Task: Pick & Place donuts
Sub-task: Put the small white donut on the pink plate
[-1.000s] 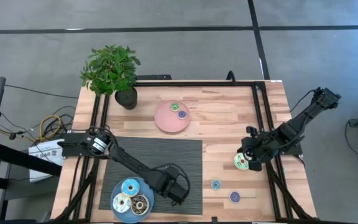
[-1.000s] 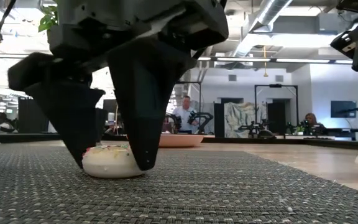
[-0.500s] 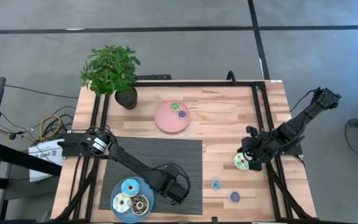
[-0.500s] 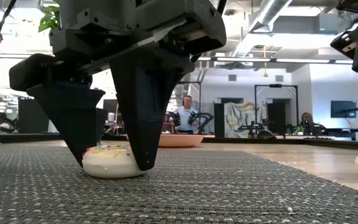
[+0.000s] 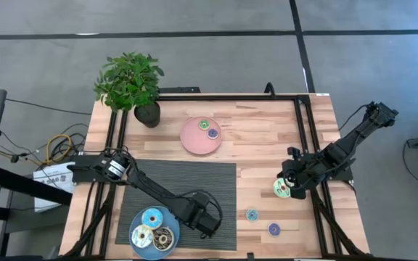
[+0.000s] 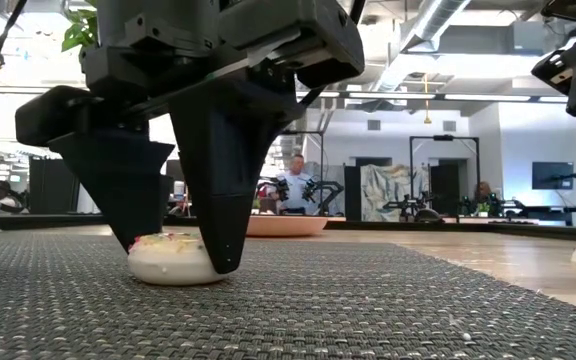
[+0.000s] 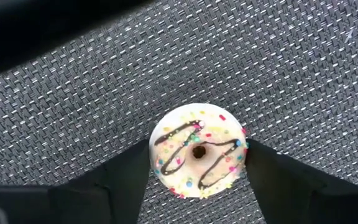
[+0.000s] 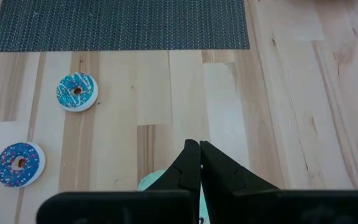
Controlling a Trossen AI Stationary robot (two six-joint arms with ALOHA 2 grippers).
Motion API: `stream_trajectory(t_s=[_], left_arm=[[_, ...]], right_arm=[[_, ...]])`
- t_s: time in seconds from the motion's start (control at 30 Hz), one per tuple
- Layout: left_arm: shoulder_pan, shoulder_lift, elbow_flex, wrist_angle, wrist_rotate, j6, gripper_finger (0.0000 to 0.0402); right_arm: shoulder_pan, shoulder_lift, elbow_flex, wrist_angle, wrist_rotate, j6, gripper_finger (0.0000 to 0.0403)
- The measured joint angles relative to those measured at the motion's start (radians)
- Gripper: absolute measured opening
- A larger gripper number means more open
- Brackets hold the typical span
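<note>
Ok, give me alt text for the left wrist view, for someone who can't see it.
A cream donut with brown drizzle and coloured sprinkles lies flat on a dark woven mat, seen from straight above. The left gripper straddles it, one dark finger at each side of the donut.

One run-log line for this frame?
left gripper: straddling cream donut on mat | right gripper: shut, above table
</note>
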Motion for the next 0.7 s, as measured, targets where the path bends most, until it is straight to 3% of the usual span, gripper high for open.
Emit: stream_trajectory(t_s=[0.2, 0.7], left_arm=[[0.002, 0.000, 0.000, 0.000, 0.000, 0.000, 0.0221], [0.005, 0.000, 0.001, 0.000, 0.026, 0.008, 0.0220]], right_arm=[[0.000, 0.000, 0.000, 0.000, 0.000, 0.000, 0.0000], [0.000, 0.000, 0.000, 0.021, 0.000, -0.001, 0.0000]])
